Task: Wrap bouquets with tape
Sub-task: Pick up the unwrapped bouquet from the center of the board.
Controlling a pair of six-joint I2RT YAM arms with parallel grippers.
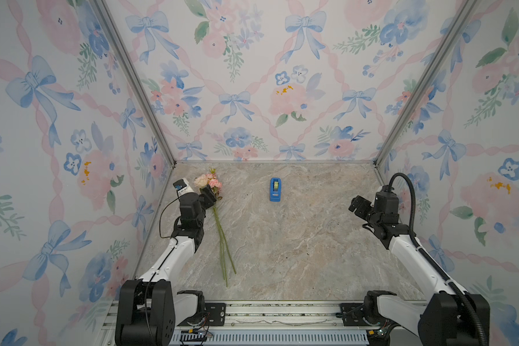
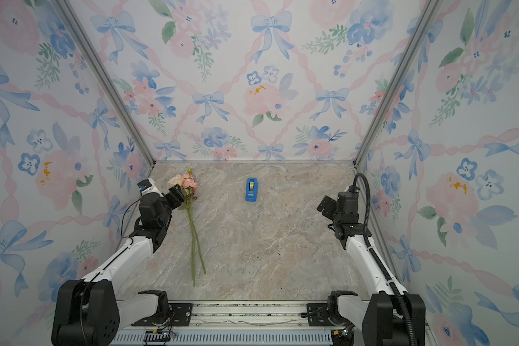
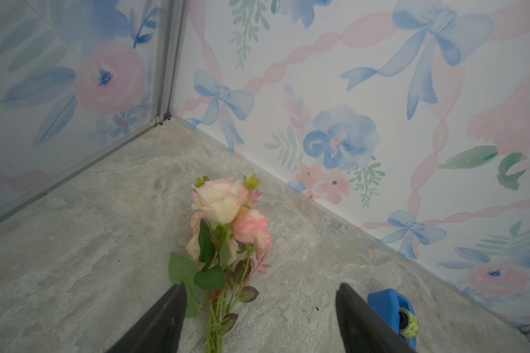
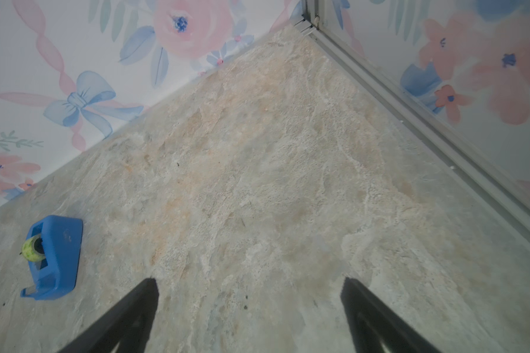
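The bouquet lies flat on the marble tabletop at the far left, pale pink and peach blooms toward the back wall, long green stems running toward the front. My left gripper hovers high over the leafy part just below the blooms. In the left wrist view the stems lie between its open fingers, nearer one finger, and nothing is clamped. The tape sits in its blue dispenser near the back centre, yellow-green roll visible. My right gripper hangs open and empty at the right.
Floral-papered walls with aluminium corner posts close in the table on three sides. The left gripper works close to the back-left corner. A metal rail carrying both arm bases runs along the front edge.
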